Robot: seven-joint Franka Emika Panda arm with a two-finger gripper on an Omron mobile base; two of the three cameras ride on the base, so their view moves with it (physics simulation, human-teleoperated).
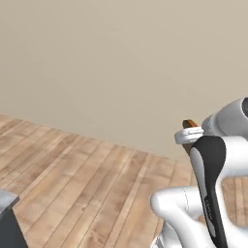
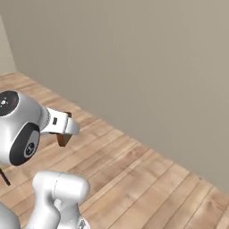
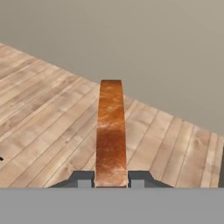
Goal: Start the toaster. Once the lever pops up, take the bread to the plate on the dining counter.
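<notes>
Your pincer (image 3: 111,180) is clenched on the bread (image 3: 111,131): in the hand view the 2 dark fingertips (image 3: 83,178) press against the slice from either side, and you see it edge-on, a narrow tan-brown strip with a darker crust running straight away from the camera. The slice is carried in the air above the wooden plank floor (image 3: 48,118), with a plain beige wall (image 3: 144,48) standing behind it. In the left base view you can make out a small brown corner of the bread (image 1: 190,123) poking up just past the white wrist, near the right edge of the picture, against the wall (image 1: 106,63); the floor (image 1: 82,179) spreads out below, and a dark grey object with a pale top (image 1: 7,218) sits at the lower left corner, too cropped for you to identify. In the right base view the bread (image 2: 64,139) hangs as a brown wedge under the white hand at the left side, over the floor (image 2: 147,179), and the wall (image 2: 147,67) meets the floor along a diagonal line.
</notes>
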